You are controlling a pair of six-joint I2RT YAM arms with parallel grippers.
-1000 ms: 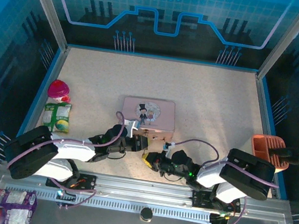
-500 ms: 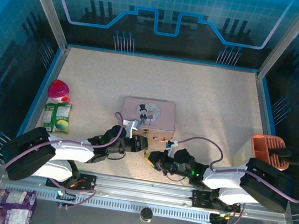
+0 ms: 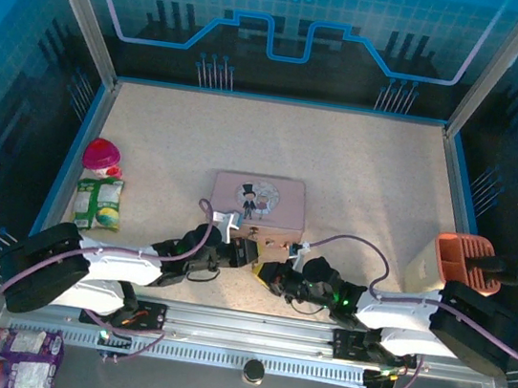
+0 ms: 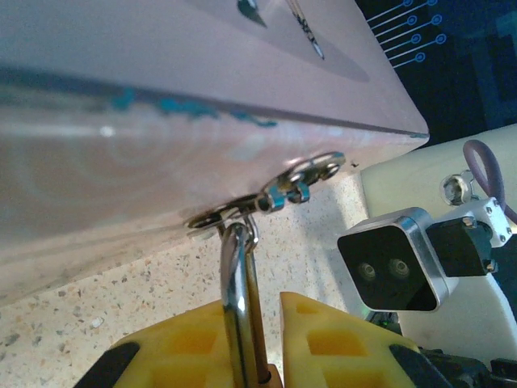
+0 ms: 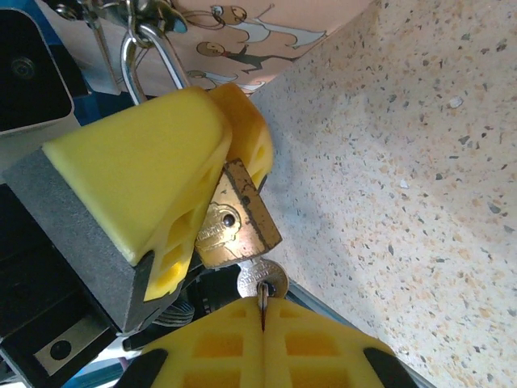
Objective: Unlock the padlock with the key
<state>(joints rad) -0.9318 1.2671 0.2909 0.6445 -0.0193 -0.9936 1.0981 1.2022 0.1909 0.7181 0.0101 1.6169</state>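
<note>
The brass padlock hangs by its silver shackle from the hasp on the front of the pink tin. My left gripper is shut on the padlock, its yellow fingers on either side of the body. The small silvery key sits at the padlock's bottom edge, seemingly in the keyhole. My right gripper is shut on the key's head from below. In the top view both grippers meet just in front of the tin, left and right.
An orange holder stands at the right wall. A green snack bag and a pink-red object lie by the left wall. The right wrist's camera block sits close beside my left fingers.
The right arm's elbow has swung out to the right and lower, and both grippers have edged slightly rightward. The left stays on the padlock, the right at the key.
</note>
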